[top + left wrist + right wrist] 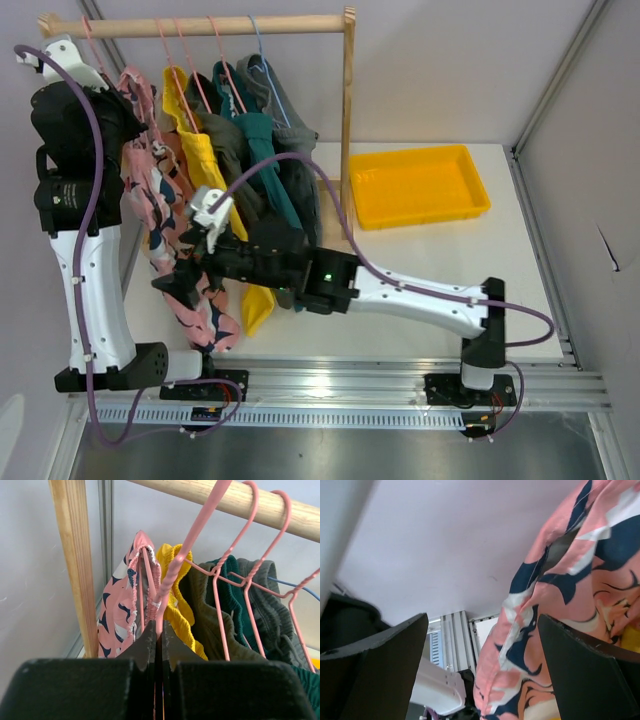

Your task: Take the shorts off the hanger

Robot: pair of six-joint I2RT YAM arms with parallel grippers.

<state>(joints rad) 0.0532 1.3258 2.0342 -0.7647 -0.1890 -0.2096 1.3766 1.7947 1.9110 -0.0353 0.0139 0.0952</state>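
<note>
Five shorts hang on hangers from a wooden rail: pink patterned, yellow, olive, teal, grey. My left gripper is raised at the rail's left end. In the left wrist view it is shut on the twisted neck of the pink hanger that carries the pink shorts. My right gripper is open at the pink shorts' lower part. In the right wrist view the hem hangs between its spread fingers.
A yellow tray lies on the white table right of the rack's wooden post. The rack's other post stands just left of the pink shorts. Grey walls close in left and right. An aluminium rail runs along the near edge.
</note>
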